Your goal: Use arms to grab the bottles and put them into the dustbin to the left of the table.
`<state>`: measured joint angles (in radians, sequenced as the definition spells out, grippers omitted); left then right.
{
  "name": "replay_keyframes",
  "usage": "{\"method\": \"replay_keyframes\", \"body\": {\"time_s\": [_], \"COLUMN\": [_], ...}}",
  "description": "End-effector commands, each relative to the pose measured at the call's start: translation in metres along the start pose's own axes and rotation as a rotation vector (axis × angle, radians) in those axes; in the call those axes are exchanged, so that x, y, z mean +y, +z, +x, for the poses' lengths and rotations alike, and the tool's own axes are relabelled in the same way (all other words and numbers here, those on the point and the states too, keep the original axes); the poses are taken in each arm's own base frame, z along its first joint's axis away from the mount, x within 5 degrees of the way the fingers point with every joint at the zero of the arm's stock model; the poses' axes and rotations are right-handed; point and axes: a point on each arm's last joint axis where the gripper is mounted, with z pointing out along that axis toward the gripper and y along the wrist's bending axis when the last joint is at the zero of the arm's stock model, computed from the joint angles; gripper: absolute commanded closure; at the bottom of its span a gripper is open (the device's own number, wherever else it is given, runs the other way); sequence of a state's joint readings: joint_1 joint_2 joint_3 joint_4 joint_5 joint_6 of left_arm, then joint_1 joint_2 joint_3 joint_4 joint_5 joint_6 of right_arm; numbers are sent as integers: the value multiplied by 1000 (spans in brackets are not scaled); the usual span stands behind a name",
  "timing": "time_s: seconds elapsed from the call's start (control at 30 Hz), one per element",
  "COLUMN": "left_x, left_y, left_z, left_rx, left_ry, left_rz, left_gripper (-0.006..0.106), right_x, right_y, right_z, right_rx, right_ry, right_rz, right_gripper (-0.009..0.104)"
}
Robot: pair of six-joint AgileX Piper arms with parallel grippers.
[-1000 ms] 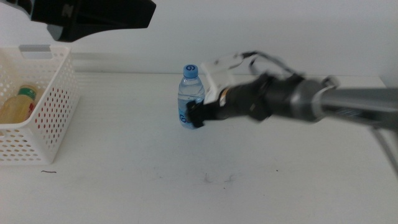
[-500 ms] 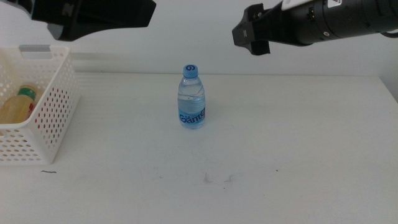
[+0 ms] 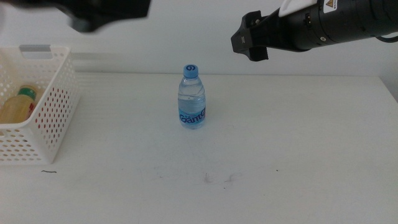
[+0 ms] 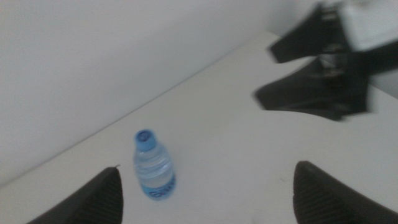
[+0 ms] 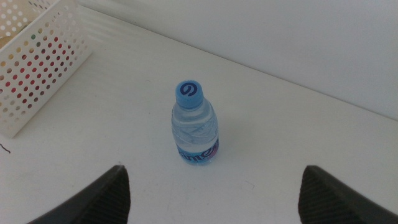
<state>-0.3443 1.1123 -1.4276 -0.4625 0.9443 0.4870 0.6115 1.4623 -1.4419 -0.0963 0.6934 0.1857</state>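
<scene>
A clear water bottle (image 3: 192,99) with a blue cap stands upright near the middle of the table (image 3: 280,155). It also shows in the left wrist view as the bottle (image 4: 153,167) and in the right wrist view as the bottle (image 5: 194,124). My right gripper (image 3: 247,43) hangs open, high above the table and to the right of the bottle. Its jaws frame the right gripper (image 5: 214,169) view with nothing between them. My left gripper (image 3: 112,11) is a blurred dark shape at the top left, and the left gripper (image 4: 208,168) is open and empty. A yellow-liquid bottle (image 3: 15,106) lies inside the dustbin (image 3: 46,124).
The white perforated dustbin (image 5: 37,62) sits at the table's left edge. A white wall runs behind the table. Small dark scuffs (image 3: 217,179) mark the front of the tabletop. The other arm's gripper (image 4: 317,74) shows in the left wrist view.
My right gripper was beside the water bottle a second ago and has since risen up and away to the right. The bottle stayed standing. The left gripper now shows motion blur.
</scene>
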Motion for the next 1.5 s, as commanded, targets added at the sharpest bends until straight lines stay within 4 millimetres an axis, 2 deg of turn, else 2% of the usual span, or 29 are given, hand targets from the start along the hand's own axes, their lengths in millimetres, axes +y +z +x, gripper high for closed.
{"method": "replay_keyframes", "body": {"time_s": [0.0, 0.13, 0.23, 0.3, 0.37, 0.47, 0.67, 0.87, 1.13, 1.27, 1.47], "left_x": [-2, -16, -17, -11, -6, -5, -5, -2, 5, 20, 45], "left_y": [21, 64, 92, 108, 121, 133, 147, 154, 182, 208, 258], "left_z": [19, 63, 109, 148, 179, 201, 210, 208, 210, 202, 194], "left_rx": [-16, -253, -443, -417, -351, -280, -244, -266, -218, -213, -221], "left_ry": [-106, -55, -180, -267, -302, -306, -272, -243, -272, -156, -160], "left_rz": [-68, -152, -131, -155, -186, -199, -189, -211, -228, -250, -258], "left_gripper": [7, 7, 7, 7, 7, 7, 7, 7, 7, 7, 7], "right_x": [1, 2, 2, 2, 2, 2, 2, 2, 2, 2, 2], "right_y": [-2, -2, -1, 0, 0, 0, 0, 0, 0, 0, 0], "right_z": [0, 0, 0, 1, 1, 1, 1, 1, 1, 1, 1], "right_rx": [-9, -8, -5, -3, -3, -3, -3, -3, -3, -3, -3], "right_ry": [-6, -5, -1, 0, 0, 0, 0, 0, 0, 0, 0], "right_rz": [-1, -4, -7, -8, -8, -8, -8, -8, -8, -8, -8], "right_gripper": [12, 12, 12, 12, 12, 12, 12, 12, 12, 12, 12]}}
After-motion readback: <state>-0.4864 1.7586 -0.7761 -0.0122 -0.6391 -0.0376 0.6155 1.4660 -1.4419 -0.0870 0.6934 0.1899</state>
